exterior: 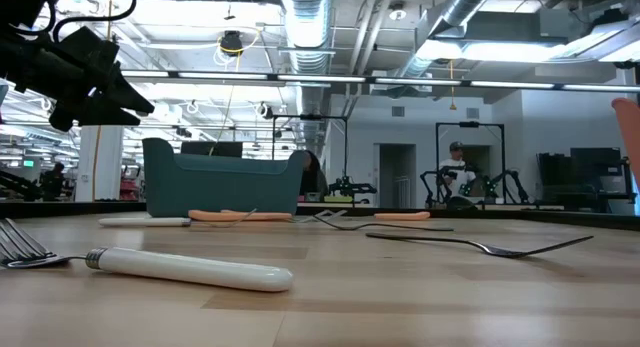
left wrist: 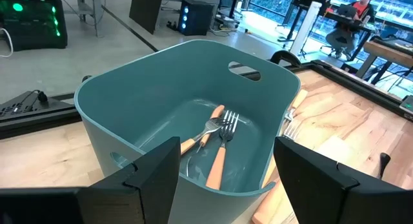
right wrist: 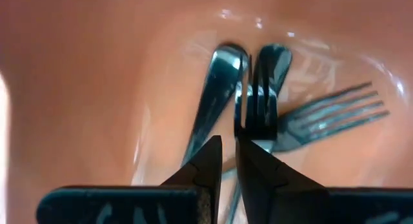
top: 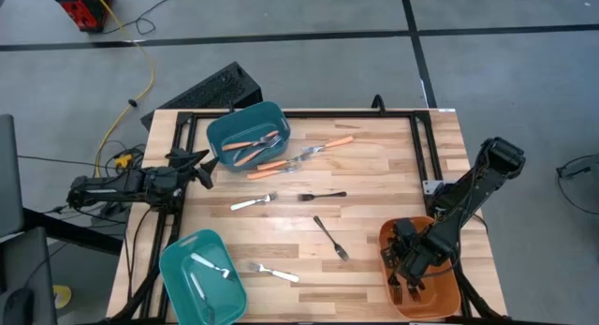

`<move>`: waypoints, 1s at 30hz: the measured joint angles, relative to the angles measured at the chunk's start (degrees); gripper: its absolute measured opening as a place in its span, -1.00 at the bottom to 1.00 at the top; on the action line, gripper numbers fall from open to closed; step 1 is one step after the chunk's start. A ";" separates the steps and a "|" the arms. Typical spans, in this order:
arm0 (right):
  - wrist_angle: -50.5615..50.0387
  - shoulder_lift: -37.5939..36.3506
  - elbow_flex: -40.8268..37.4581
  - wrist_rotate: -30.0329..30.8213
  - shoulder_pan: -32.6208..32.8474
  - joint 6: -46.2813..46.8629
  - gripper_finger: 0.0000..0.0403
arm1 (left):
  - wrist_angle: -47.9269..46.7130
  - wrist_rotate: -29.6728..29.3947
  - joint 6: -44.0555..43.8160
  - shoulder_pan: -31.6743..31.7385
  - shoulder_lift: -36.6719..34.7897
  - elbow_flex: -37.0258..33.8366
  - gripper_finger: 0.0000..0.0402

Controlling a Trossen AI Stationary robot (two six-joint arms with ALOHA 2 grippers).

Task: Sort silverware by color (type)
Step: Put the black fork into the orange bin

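At the counter's (top: pixel 374 189) near right corner, the right gripper (top: pixel 409 266) is down inside the orange bin (top: pixel 447 297). In the right wrist view its fingers (right wrist: pixel 205 164) stand only a narrow slit apart, with a black fork (right wrist: pixel 261 88) right at the tips; can't tell if the fork is pinched or already loose. Three more black forks (right wrist: pixel 335 117) lie on the bin floor under it, one tines out, two just handles.

Left gripper (top: pixel 199 166) hovers off the left edge, just beside the far teal bin (top: pixel 245 128), fingers (left wrist: pixel 151 179) spread wide, nothing held. That bin sits at the far left part of the counter and holds orange-handled forks (left wrist: pixel 219 156), at least two. Two more orange-handled forks (top: pixel 328 145) lie on the counter just beside that bin toward the middle, another (top: pixel 271 168) at the bin's near side.

Near teal bin (top: pixel 178 269) at the near left corner holds a white fork (top: pixel 211 265). Loose white forks: one (top: pixel 253 202) left of centre, one (top: pixel 273 272) by the near edge, beside the near teal bin. Loose black forks on the counter: one (top: pixel 323 195) about centre, one (top: pixel 330 238) between centre and the orange bin.

Low view: a white fork handle (exterior: pixel 190 268) lies close up, a black fork (exterior: pixel 470 245) to one side, the teal bin (exterior: pixel 222 183) farther back.
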 joint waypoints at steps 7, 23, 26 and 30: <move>-0.23 0.00 3.45 -0.92 0.00 -0.18 -0.64 | -0.02 0.01 0.00 -0.01 0.00 0.00 0.17; -16.14 0.00 15.11 -0.94 0.00 -3.02 -0.64 | 0.02 0.02 -0.07 0.00 0.00 0.00 0.17; -20.92 0.00 18.30 -0.92 0.00 -3.07 -0.64 | 0.02 0.02 -0.07 -0.01 0.00 0.00 0.17; -26.48 0.00 22.25 -0.84 0.00 -3.09 -0.64 | 0.02 0.02 -0.09 -0.02 0.00 0.00 0.17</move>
